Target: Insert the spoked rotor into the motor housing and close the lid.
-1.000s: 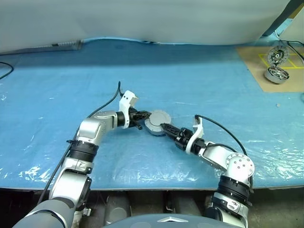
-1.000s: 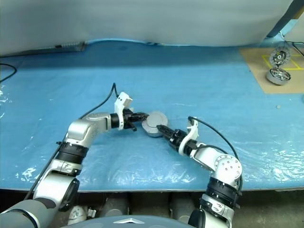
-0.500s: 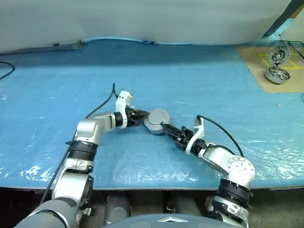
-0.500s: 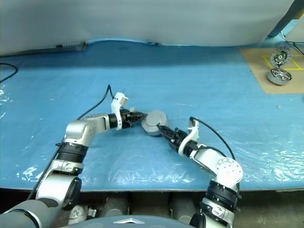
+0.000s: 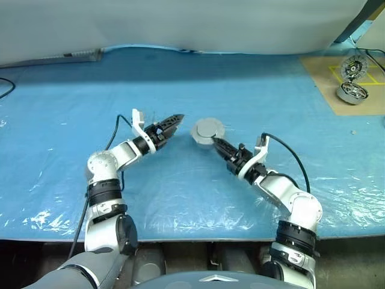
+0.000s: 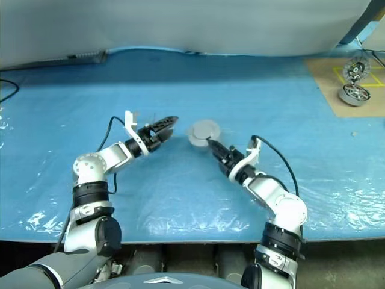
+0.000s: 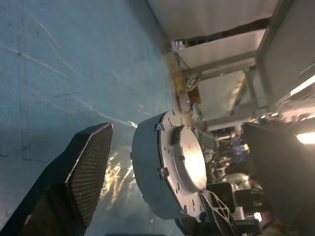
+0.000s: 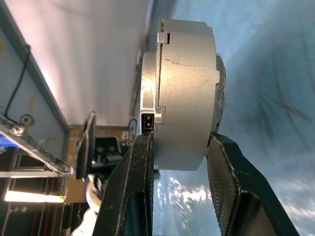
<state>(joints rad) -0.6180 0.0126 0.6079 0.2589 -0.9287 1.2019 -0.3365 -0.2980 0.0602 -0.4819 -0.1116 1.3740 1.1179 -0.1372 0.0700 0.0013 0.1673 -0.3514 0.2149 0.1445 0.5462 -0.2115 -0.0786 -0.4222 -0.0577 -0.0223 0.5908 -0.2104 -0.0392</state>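
Blue sheet (image 5: 252, 90) covers the tabletop. Motor housing (image 5: 207, 130) sits near the middle of it, held just above the sheet: round grey metal can, lid (image 7: 189, 160) closed on top, plain grey with raised centre and small screws around the edge. Small connector slot visible on the side in the right wrist view.

Versus a second ago: left gripper (image 5: 170, 124) was shut with its tips against the housing's left side, now it has backed off to the left, jaws spread wide, holding nothing. Housing has lifted slightly.

Right gripper (image 5: 214, 143) clamps the housing across its thickness, one finger (image 8: 135, 196) on each flat face.

Tan cardboard (image 5: 328, 75) at far right corner carries a similar unit (image 5: 352, 91).
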